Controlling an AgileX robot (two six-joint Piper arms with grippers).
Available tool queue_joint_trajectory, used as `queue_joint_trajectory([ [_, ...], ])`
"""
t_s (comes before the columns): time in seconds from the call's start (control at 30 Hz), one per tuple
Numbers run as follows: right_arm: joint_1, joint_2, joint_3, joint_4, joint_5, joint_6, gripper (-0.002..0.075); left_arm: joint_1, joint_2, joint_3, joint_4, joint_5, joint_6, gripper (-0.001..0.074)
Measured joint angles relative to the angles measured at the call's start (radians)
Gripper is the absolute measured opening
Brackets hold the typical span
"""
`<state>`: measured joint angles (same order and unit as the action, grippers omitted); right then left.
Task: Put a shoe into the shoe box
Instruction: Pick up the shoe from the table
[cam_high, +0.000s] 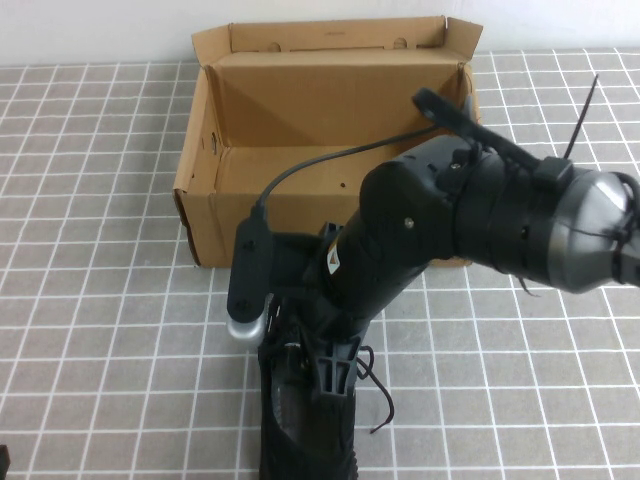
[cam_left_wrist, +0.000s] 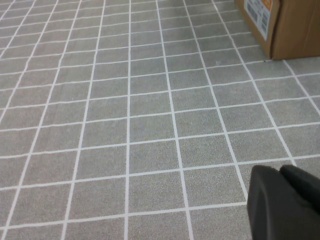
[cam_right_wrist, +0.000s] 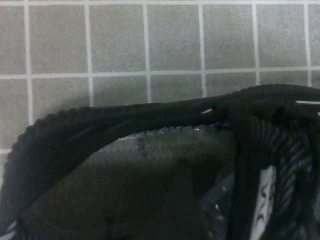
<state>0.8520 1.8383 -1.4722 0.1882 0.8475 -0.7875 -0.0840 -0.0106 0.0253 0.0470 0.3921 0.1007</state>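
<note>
The shoe (cam_high: 300, 425), a black sneaker, lies on the grey tiled table near the front edge, in front of the shoe box (cam_high: 250, 190). The brown cardboard box stands open, lid flap up at the back, nothing inside. My right gripper (cam_high: 325, 385) reaches down onto the shoe's mouth, jaws open. In the right wrist view the shoe's collar (cam_right_wrist: 125, 117) and white tongue label (cam_right_wrist: 262, 200) fill the frame, with one dark finger (cam_right_wrist: 182, 205) inside the opening. My left gripper (cam_left_wrist: 286, 200) is shut and empty over bare tiles, far from the shoe.
The right arm (cam_high: 500, 215) crosses in front of the box's right front corner. A loose black lace (cam_high: 385, 405) trails to the right of the shoe. One corner of the box (cam_left_wrist: 285, 30) with a printed label shows in the left wrist view. Open tiles lie on both sides.
</note>
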Motion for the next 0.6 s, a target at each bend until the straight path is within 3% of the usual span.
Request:
queue_joint_trajectory([
  [0.2, -0.004, 0.036, -0.001, 0.000, -0.005, 0.000, 0.0529, 0.000, 0.000, 0.000, 0.000, 0.000, 0.000, 0.0000],
  [0.37, -0.012, 0.050, -0.001, -0.002, -0.011, 0.000, 0.0477, 0.000, 0.000, 0.000, 0.000, 0.000, 0.000, 0.0000],
  [0.6, -0.012, 0.052, -0.001, -0.002, -0.052, 0.000, 0.0281, 0.000, 0.000, 0.000, 0.000, 0.000, 0.000, 0.0000],
])
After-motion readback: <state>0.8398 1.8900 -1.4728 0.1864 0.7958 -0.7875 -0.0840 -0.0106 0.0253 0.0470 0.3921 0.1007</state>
